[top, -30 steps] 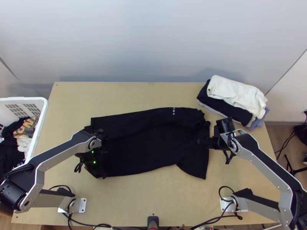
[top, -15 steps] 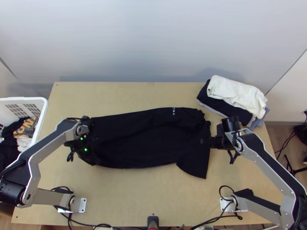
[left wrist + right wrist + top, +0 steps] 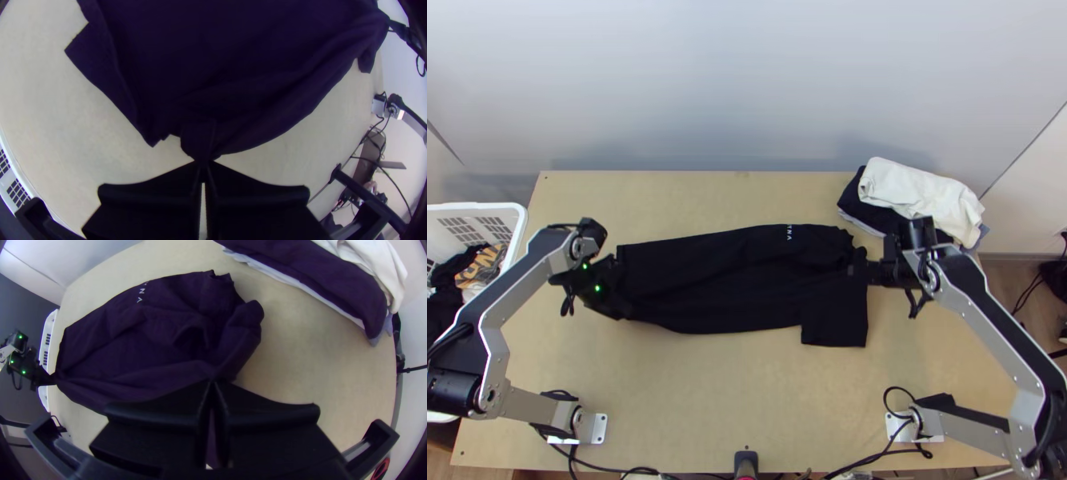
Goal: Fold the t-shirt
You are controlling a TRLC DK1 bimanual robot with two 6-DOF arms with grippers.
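Observation:
The black t-shirt point(image 3: 739, 280) lies lengthwise across the middle of the table, its near side lifted and folded partly over, with a sleeve hanging near the right end. At its left end is my left gripper point(image 3: 621, 298); in the left wrist view the left gripper point(image 3: 203, 165) is shut on a bunched bit of the shirt's edge point(image 3: 198, 142). My right gripper point(image 3: 863, 274) is at the shirt's right end. Seen from the right wrist, the right gripper point(image 3: 214, 384) is shut on gathered cloth of the t-shirt point(image 3: 147, 342), near the shoulder.
A stack of folded clothes, white garment point(image 3: 919, 192) on top, sits at the table's back right corner, close beyond the right arm. A white basket point(image 3: 513, 220) with clothes stands off the left edge. Bare wood point(image 3: 723, 400) lies in front of the shirt.
Both grippers have moved toward the back of the table and slightly outward, the left one farther. The shirt's near edge and sleeve have been drawn back with them.

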